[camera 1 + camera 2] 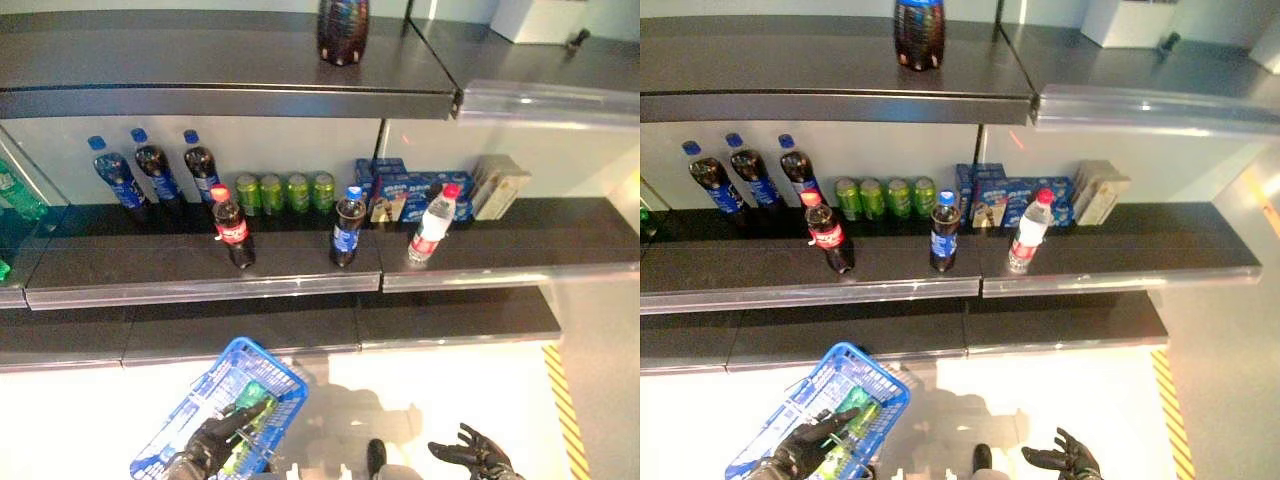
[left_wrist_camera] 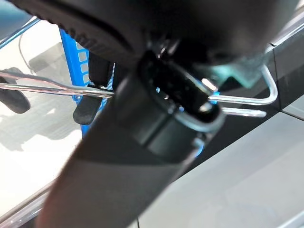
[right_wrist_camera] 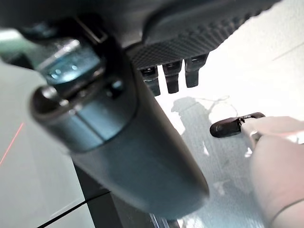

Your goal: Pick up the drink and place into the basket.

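The left hand point(image 1: 212, 442) was low at the near left, fingers curled round the wire handle of the blue basket point(image 1: 262, 366), which hung tilted above the floor with a green item point(image 1: 248, 395) inside. The right hand point(image 1: 474, 452) hovered at the near right, pointing mostly down, fingers spread and relaxed, gripping nothing. Farther off, on the middle shelf point(image 1: 300, 268), stood three front drinks: a red-capped cola bottle point(image 1: 233, 228) at left, a blue-capped cola bottle point(image 1: 347, 227) in the middle, and a red-capped water bottle point(image 1: 432, 223) at right. Green cans point(image 1: 285, 192) and more bottles point(image 1: 155, 172) stood behind them.
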